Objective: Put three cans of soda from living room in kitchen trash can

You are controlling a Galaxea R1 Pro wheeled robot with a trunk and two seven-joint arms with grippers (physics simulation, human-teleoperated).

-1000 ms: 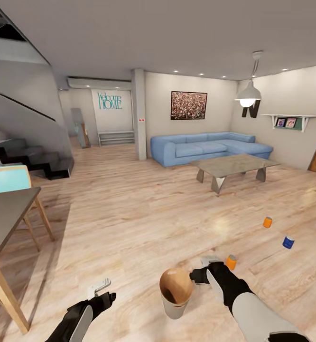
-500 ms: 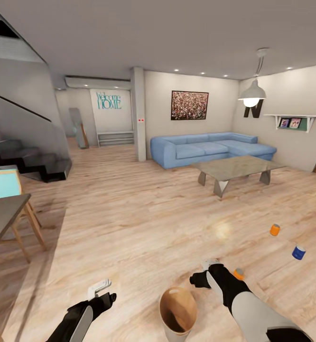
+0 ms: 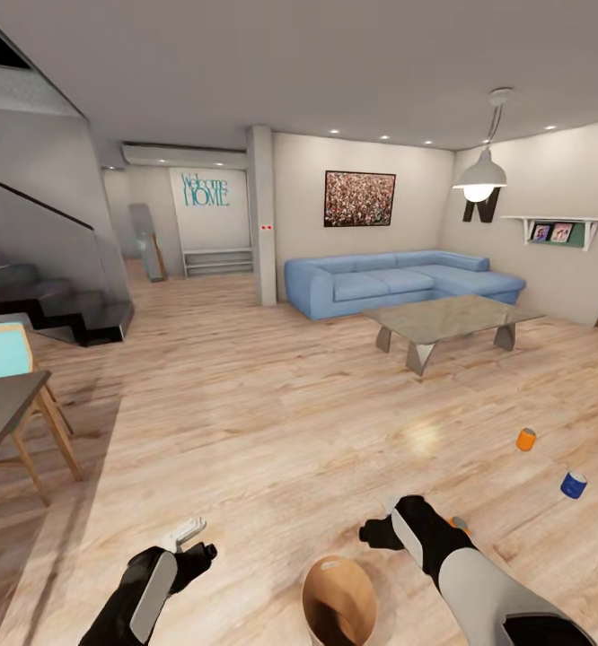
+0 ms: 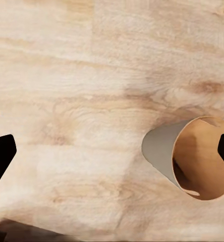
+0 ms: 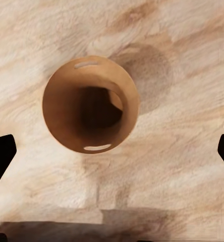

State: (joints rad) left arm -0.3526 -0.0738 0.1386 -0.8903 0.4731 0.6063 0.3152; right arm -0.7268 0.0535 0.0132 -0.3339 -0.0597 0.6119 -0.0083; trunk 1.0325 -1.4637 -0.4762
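Looks like pickup hasn't started: both the left gripper (image 3: pixel 187 536) and right gripper (image 3: pixel 391 518) sit spread and empty, only the right one over the tash can (image 3: pixel 338 599) at bottom center, so next it needs to reach the orange can (image 3: pixel 526 439) at right.

A home's open living room.
Blue corner sofa (image 3: pixel 398 280), low grey table (image 3: pixel 452 320), framed picture (image 3: pixel 359 198), "Welcome HOME" lettering (image 3: pixel 206 190), stairs (image 3: pixel 52 301), wood floor (image 3: pixel 245 413).
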